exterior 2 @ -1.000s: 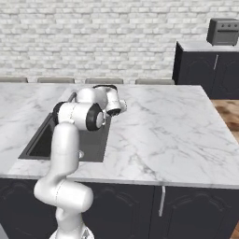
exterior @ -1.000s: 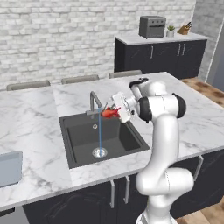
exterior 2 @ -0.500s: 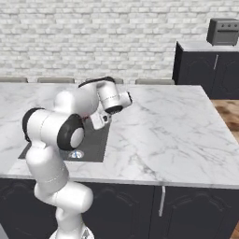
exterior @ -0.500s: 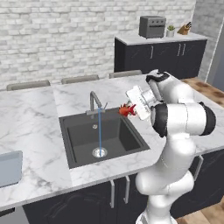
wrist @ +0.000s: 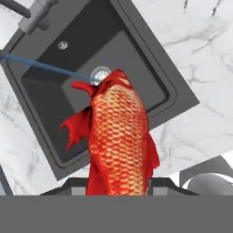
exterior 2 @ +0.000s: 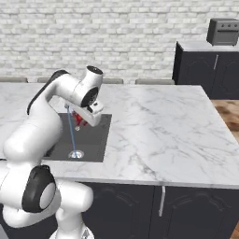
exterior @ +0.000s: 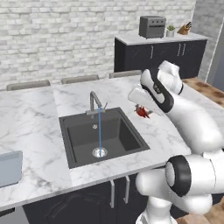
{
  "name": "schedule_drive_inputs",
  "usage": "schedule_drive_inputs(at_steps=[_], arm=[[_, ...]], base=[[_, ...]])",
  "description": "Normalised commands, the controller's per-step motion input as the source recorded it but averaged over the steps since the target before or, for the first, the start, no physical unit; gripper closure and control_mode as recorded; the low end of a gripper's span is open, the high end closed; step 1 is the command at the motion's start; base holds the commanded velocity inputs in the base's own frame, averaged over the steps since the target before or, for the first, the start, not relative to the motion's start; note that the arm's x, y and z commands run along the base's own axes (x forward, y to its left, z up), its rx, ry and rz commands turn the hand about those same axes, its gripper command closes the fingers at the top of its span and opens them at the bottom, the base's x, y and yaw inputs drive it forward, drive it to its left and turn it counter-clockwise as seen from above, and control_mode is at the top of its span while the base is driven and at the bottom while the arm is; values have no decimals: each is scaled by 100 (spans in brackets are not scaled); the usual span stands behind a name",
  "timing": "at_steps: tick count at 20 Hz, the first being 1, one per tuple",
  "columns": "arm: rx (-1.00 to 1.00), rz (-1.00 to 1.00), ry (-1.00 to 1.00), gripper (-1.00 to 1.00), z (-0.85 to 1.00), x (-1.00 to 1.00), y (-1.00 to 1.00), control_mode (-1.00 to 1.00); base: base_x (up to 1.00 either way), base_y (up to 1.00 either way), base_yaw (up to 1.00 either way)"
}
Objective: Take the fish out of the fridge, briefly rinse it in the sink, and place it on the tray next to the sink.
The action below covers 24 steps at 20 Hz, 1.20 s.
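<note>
One fish (wrist: pixel 119 136), red-orange, clamped in gripper (exterior: pixel 141 109); fingers closed on its tail end, head pointing away from hand cam. Held clear of counter, prob. so it travels w/o dragging.

Sink (exterior: pixel 83 151): dark basin at approx. 9 o'clock of fish in left base view. Faucet (exterior: pixel 93 101) running, thin stream down to drain (exterior: pixel 99 152); fish hangs beside the stream, above sink's right rim/marble, not under water.

Tray (exterior: pixel 9 168): light grey, at 8 o'clock of sink, far side from fish, well apart. Judged: rinse stage over or ending, carry to tray outstanding.

Toaster oven (exterior: pixel 152 26): back counter, 12 o'clock, not involved.
</note>
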Motion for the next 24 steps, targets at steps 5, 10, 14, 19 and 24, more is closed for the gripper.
schedule_drive_inputs(at_steps=[5,10,14,19,24], arm=[[-15,7,-37,100,0,-100,0,-100],[0,0,0,100,0,0,0,100],[0,0,0,100,0,0,0,100],[0,0,0,100,0,0,0,100],[0,0,0,100,0,0,0,100]], base=[[0,0,0],[-100,64,12],[-49,100,14],[-1,100,12],[17,100,5]])
